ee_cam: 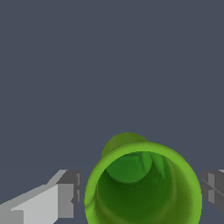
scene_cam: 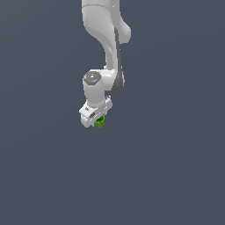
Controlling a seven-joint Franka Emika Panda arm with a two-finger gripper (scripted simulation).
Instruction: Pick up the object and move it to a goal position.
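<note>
Looking from the exterior view, the white robot claw [scene_cam: 97, 118] points down over the small shiny green plastic cup [scene_cam: 100, 121]. In the wrist view, the grey fingers [ee_cam: 70, 192] stand apart beside it (not touching), ready to squeeze.

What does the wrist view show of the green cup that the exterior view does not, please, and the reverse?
Only the wrist view shows the hollow green cup up close, its open mouth between two fingers with gaps either side. Only the exterior view shows the white arm above the gripper. Both show the cup at the gripper over plain grey ground.
</note>
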